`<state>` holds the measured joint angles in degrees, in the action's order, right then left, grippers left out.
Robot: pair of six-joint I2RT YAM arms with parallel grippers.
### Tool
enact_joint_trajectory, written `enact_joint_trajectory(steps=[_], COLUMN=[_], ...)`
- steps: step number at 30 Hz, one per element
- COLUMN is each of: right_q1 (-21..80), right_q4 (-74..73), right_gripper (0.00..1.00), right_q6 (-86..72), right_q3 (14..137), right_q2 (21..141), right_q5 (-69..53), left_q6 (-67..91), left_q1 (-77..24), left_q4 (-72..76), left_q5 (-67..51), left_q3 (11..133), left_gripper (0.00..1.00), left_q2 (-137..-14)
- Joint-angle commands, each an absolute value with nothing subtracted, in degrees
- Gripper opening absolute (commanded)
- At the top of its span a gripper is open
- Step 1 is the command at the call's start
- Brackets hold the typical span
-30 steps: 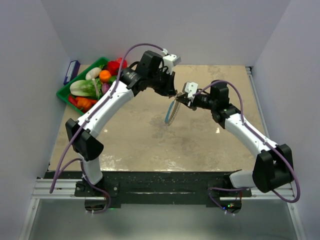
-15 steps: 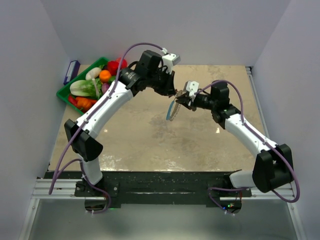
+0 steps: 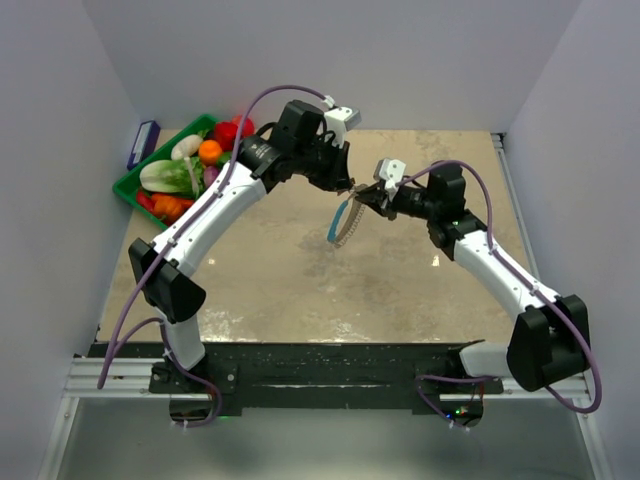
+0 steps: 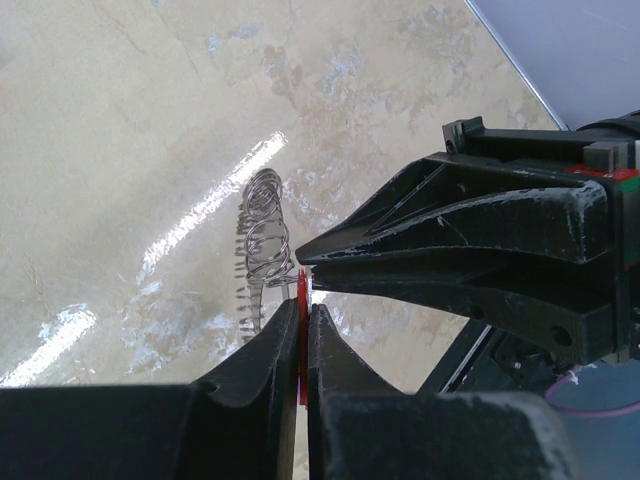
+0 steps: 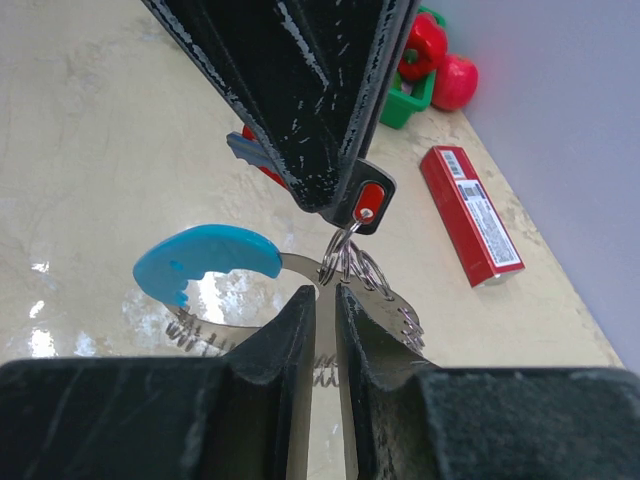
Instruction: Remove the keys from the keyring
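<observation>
The keyring (image 3: pixel 342 222) hangs above the table between both grippers, its bright blue section (image 5: pixel 205 258) on the left and silvery keys (image 5: pixel 400 312) fringing the metal band. My right gripper (image 5: pixel 328 295) is nearly shut but holds nothing, its tips beside a cluster of split rings (image 5: pixel 345 262). My left gripper (image 4: pixel 302 318) is shut on the small key with the red part (image 4: pixel 300 290), which hangs from those rings (image 4: pixel 265 225). In the right wrist view the red part (image 5: pixel 368 200) shows at the left fingers' (image 5: pixel 300 90) tip. The two grippers nearly touch (image 3: pixel 358 192).
A green basket (image 3: pixel 128 190) of toy vegetables stands at the back left. A long red box (image 5: pixel 470 215) lies on the table near the back wall. A small dark blue box (image 3: pixel 143 143) leans by the left wall.
My right arm has shifted slightly right and back, and the hanging keyring has swung a little left. The left arm has stayed still, and both jaw openings are almost unchanged.
</observation>
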<state>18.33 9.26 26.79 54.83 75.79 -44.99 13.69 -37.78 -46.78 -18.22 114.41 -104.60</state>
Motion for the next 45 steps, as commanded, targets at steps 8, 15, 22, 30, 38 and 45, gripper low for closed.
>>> enact_joint_trajectory(steps=[8,15,22,30,38,45], right_q1=[17.93,17.93,18.02,17.93,18.02,18.02], right_q4=[12.39,13.79,13.89,9.77,8.17,7.91], right_gripper=[0.19,0.17,0.00,0.00,0.00,0.00], right_q6=[25.58,24.35,24.26,26.97,28.04,27.34], right_q3=[54.58,54.58,54.49,56.42,58.09,58.97], right_q2=[74.09,74.62,74.80,74.27,74.27,74.36], right_q5=[-47.64,-47.64,-47.20,-45.79,-45.53,-45.18], left_q6=[12.39,12.48,12.48,12.57,12.04,11.51], left_q1=[-37.44,-37.35,-37.35,-37.35,-37.53,-37.88], left_q4=[-43.42,-43.42,-43.50,-43.33,-42.89,-42.54], left_q5=[-18.72,-18.98,-18.98,-18.90,-21.27,-22.41], left_q3=[114.52,114.61,114.70,114.26,112.77,111.45], left_gripper=[0.00,0.00,0.00,0.00,0.00,0.00], left_q2=[-101.95,-102.39,-102.57,-103.01,-103.27,-103.10])
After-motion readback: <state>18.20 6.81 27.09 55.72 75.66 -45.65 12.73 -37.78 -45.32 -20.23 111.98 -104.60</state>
